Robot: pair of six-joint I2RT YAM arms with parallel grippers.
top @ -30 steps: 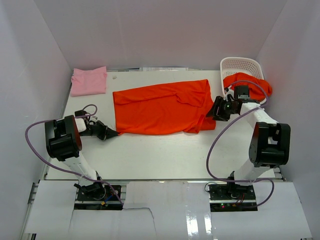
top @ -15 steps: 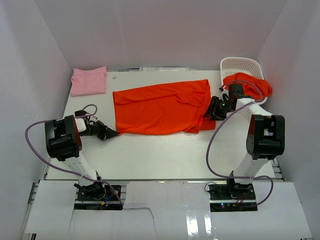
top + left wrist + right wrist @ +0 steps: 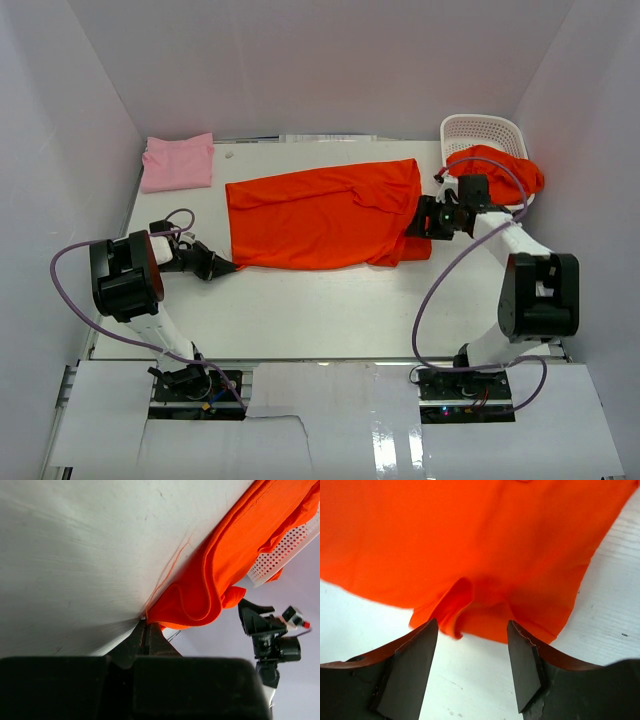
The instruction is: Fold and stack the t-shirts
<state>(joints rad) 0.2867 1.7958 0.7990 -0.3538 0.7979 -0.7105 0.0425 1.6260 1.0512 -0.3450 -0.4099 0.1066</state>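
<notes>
Orange shirt: long axis left-right. Left claw clenched on its near-left corner; right claw spread, right end just ahead.

You are looking at a bright orange-red t-shirt spread flat across the middle of the worktop, its long side running left to right and its cloth rippled with shallow wrinkles. Its near right corner is doubled under into a small looped fold. Its near left corner is drawn to a point toward the left edge. At the far left corner you see a light pink t-shirt, folded to a neat rectangle. A second orange-red t-shirt lies crumpled in a heap at the far right corner.
</notes>
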